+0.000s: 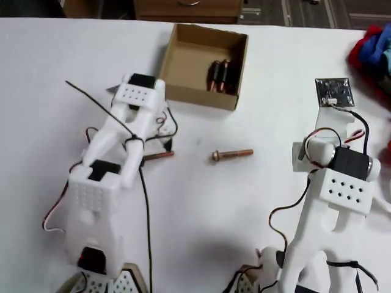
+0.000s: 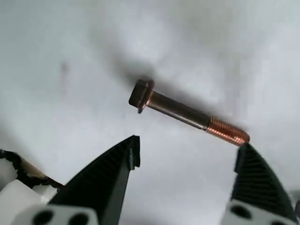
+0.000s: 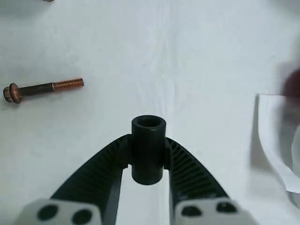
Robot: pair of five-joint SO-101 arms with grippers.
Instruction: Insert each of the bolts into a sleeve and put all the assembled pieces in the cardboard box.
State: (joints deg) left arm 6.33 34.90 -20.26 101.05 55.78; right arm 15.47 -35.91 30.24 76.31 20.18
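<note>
Desk (image 1: pixel 244 201): white, its far edge running along the top of the high view. The widest open stretch is between the two arms. The middle bolt (image 1: pixel 232 154) lies flat there, head toward the left arm, well apart from both arms. A red and blue cloth bundle (image 1: pixel 371 43) sits at the desk's right edge, far corner.

Cardboard box (image 1: pixel 189 58): open-topped, near the far edge, just beyond the left arm. Two assembled pieces (image 1: pixel 219 76) lie side by side against its right wall.

Left tool (image 2: pixel 187 150): spread wide. The left bolt (image 2: pixel 187 112) lies flat on the desk just ahead of the gap, touching neither finger.

Right tool (image 3: pixel 148 143): pinching a black sleeve (image 3: pixel 148 129), whose open end shows past the fingertips, over bare desk.
</note>
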